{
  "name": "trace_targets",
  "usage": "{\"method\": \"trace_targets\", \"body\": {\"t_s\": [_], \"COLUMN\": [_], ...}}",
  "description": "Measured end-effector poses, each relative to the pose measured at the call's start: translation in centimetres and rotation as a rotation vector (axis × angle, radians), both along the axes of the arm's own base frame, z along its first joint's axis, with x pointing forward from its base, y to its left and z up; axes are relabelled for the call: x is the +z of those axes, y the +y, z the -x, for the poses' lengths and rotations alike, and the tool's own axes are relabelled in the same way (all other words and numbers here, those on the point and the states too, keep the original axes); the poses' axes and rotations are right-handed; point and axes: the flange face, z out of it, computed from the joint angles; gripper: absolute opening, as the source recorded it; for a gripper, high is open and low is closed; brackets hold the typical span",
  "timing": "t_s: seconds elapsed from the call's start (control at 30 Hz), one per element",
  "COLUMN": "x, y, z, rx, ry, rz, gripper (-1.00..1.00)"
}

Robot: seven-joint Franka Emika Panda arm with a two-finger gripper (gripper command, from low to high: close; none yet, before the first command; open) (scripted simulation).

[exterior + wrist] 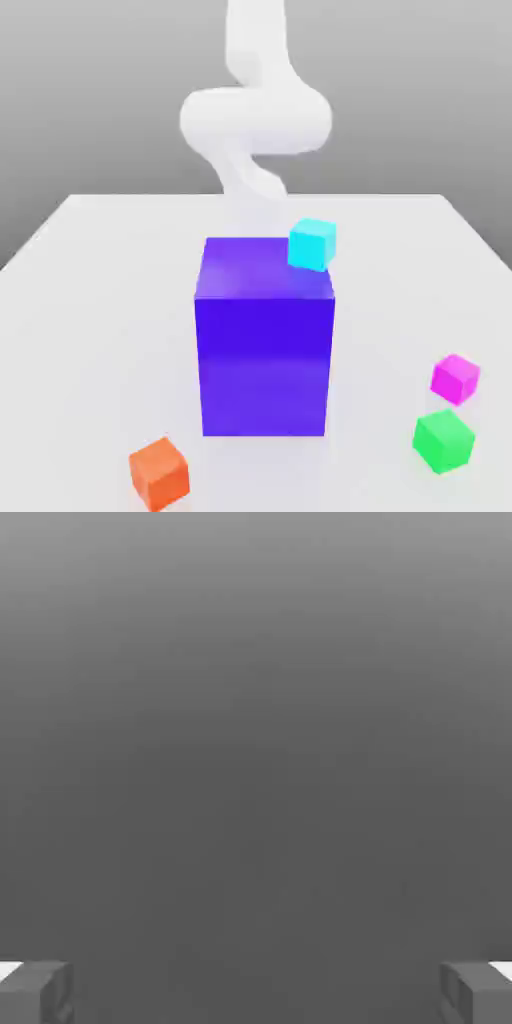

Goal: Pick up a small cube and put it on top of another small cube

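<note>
The small magenta cube (pixel 455 378) rests on the white table (pixel 90 330) at the exterior view's right. Just in front of it, a little apart, lies the small green cube (pixel 443 440). In the hand view my gripper (pixel 256 994) is open: its two grey fingertips (pixel 35 992) stand far apart with nothing between them, and only a plain grey background lies beyond. The white arm (pixel 255 120) rises behind the big block, far from both cubes.
A big blue-violet block (pixel 265 350) stands mid-table and hides the arm's lower part. A small cyan cube (pixel 312 243) shows at the block's upper right corner. A small orange cube (pixel 159 473) lies near the front edge, left of centre.
</note>
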Motion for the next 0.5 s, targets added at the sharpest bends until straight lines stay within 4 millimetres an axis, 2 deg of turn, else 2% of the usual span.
{"method": "trace_targets", "body": {"t_s": [0.1, 0.23, 0.37, 0.5], "x": [-6.3, -14.8, -23.5, -31.9], "y": [4.2, 9.5, 14.5, 18.9], "z": [-3.2, -5.3, -5.2, -2.8], "rx": [0.053, 0.134, 0.228, 0.334], "ry": [0.095, 0.214, 0.329, 0.443], "rz": [0.052, 0.111, 0.159, 0.195], "gripper": [0.00, 0.00, 0.00, 0.00]}}
